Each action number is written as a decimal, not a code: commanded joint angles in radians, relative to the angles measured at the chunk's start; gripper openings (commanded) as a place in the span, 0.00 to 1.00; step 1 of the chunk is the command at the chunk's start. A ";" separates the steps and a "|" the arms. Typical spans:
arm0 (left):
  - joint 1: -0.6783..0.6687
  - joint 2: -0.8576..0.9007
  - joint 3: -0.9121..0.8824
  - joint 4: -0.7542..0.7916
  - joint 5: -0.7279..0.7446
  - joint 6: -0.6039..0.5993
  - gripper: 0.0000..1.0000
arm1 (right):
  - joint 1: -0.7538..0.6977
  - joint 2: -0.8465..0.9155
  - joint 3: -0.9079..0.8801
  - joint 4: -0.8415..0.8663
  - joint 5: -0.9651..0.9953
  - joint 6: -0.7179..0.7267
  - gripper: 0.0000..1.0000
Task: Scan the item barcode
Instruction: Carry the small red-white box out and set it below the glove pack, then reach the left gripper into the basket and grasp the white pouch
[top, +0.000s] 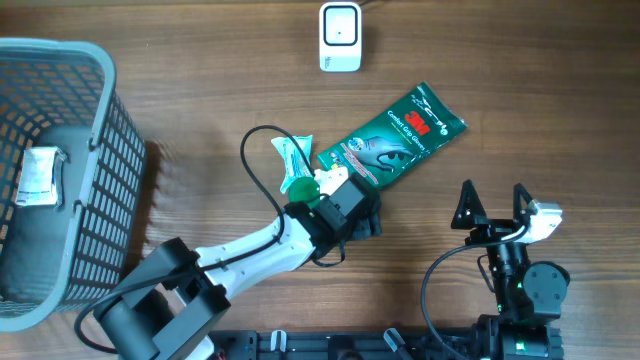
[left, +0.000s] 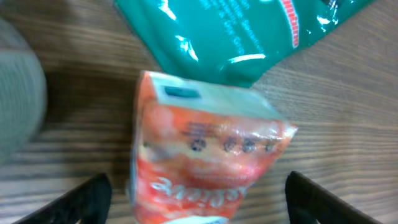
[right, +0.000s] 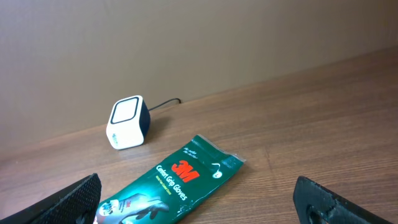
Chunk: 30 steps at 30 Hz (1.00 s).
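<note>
Two black fingers (left: 87, 200) of the left gripper (left: 199, 183) stand wide apart, one in each lower corner of the wrist view, with a gap on each side of a glossy orange and white plastic packet (left: 205, 162). The packet is soft and crinkled, with a pale teal-marked panel on its far end, and it lies flat on the table. Its far end sits just beside the lower edge of a shiny green foil glove pack (left: 236, 31), which is long, flat and printed in white with a red logo.

From overhead that green pack (top: 395, 140) lies slantwise at mid-table. A small white box-shaped scanner (top: 340, 37), smooth and rounded at the corners, stands well beyond it near the far edge, a thin dark cable trailing from its top.

Open wood separates the scanner from the pack, and more lies to the right. The right gripper (top: 493, 200) hovers near the front edge with its fingers spread wide and nothing between them.

A grey plastic lattice basket (top: 125, 150) fills the left side, holding a single white (top: 45, 215) and silvery packet. The brown wood-grain table (top: 560, 70) is matt, and a plain tan wall (right: 249, 31) rises behind it
</note>
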 joint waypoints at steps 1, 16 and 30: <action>-0.003 -0.044 0.148 -0.095 0.041 0.075 0.96 | 0.000 -0.005 -0.001 0.004 0.003 0.004 1.00; 0.316 -0.191 0.942 -0.918 -0.745 0.157 1.00 | 0.000 -0.005 -0.001 0.004 0.003 0.004 1.00; 1.571 -0.070 0.817 -0.898 -0.373 -0.011 1.00 | 0.000 -0.005 -0.001 0.004 0.003 0.004 1.00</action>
